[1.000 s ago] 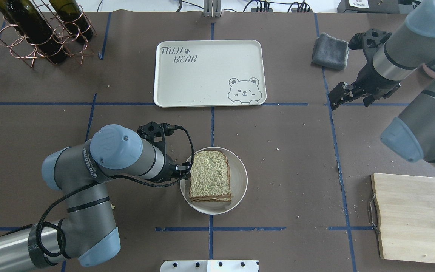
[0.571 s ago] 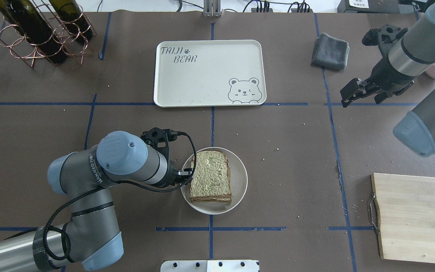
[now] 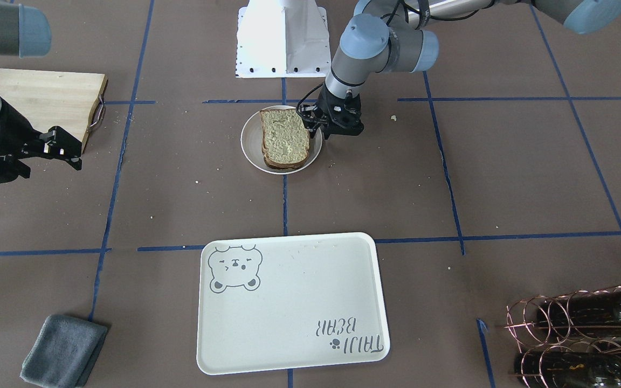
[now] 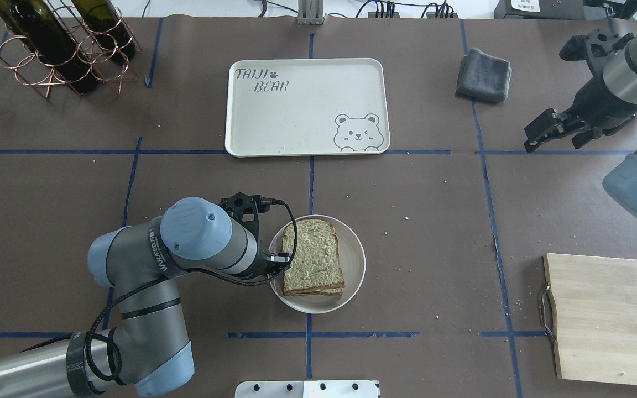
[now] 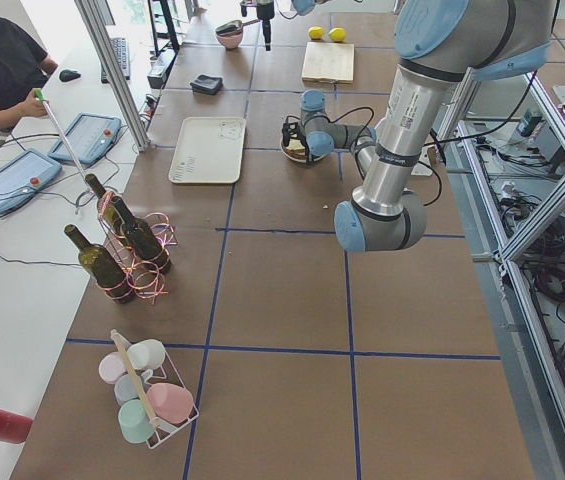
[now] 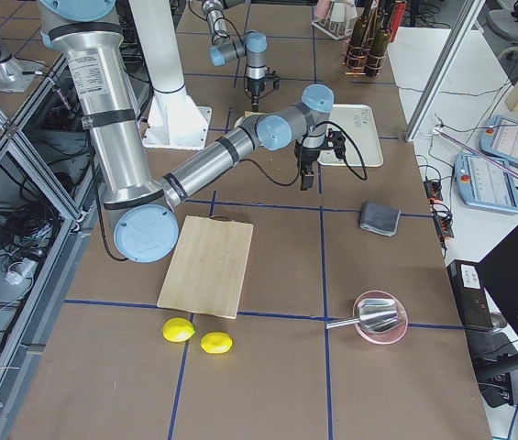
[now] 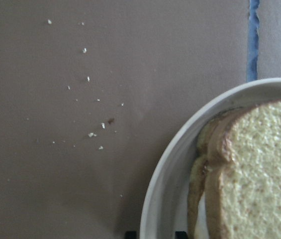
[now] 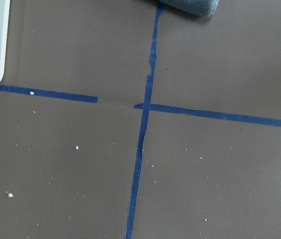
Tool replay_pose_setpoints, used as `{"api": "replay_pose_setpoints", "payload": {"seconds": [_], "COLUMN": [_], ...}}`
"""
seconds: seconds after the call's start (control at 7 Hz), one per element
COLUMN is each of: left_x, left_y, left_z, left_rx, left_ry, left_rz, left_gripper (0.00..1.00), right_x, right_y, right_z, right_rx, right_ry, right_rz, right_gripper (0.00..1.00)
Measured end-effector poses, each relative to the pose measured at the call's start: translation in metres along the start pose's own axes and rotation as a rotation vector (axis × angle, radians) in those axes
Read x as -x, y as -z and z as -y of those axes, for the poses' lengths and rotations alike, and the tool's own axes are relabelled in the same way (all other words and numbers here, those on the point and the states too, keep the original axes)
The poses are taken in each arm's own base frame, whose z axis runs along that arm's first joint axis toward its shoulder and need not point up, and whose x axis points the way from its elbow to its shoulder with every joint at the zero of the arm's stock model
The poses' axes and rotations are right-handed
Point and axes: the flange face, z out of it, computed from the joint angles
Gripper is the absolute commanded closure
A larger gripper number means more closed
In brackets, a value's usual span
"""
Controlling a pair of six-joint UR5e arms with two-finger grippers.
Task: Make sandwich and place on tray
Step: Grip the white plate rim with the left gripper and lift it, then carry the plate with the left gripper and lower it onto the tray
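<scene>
Front-facing view: sandwich (image 3: 284, 139) lies on a round white plate (image 3: 248, 148), well apart from the tray (image 3: 289, 302); right gripper (image 3: 62, 148) spread open. Overhead view: left gripper (image 4: 281, 258) at the plate's left rim. Left wrist view: its fingertips (image 7: 130, 234) straddle that rim; whether they clamp it cannot be told

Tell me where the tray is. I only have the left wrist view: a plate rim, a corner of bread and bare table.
Observer: The tray lies beyond the plate, further from the robot, with no food on it.
Operator: Report the right gripper.
Observer: The right gripper hangs open and empty far off to the right, near the grey cloth.
Operator: Check my left gripper against the sandwich.
Observer: The left gripper is at the plate's rim on the robot's left, beside the sandwich. I cannot tell whether it grips anything.
</scene>
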Motion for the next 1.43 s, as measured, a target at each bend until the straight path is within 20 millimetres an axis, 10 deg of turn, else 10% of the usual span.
{"api": "replay_pose_setpoints", "payload": {"seconds": [0.86, 1.43], "left_x": [-0.006, 0.022], "left_y": [0.064, 0.079], "left_z": [0.03, 0.108], "left_rx": [-0.022, -0.071], "left_ry": [0.002, 0.242], "left_rz": [-0.166, -0.251], "left_gripper": [1.0, 1.0], "right_x": [-0.046, -0.172], "right_y": [0.011, 0.017], "right_z": [-0.001, -0.027], "right_rx": [-0.011, 0.018], "right_ry": [0.031, 0.128], "right_rz": [-0.025, -0.083], "right_gripper": [0.0, 0.0]}}
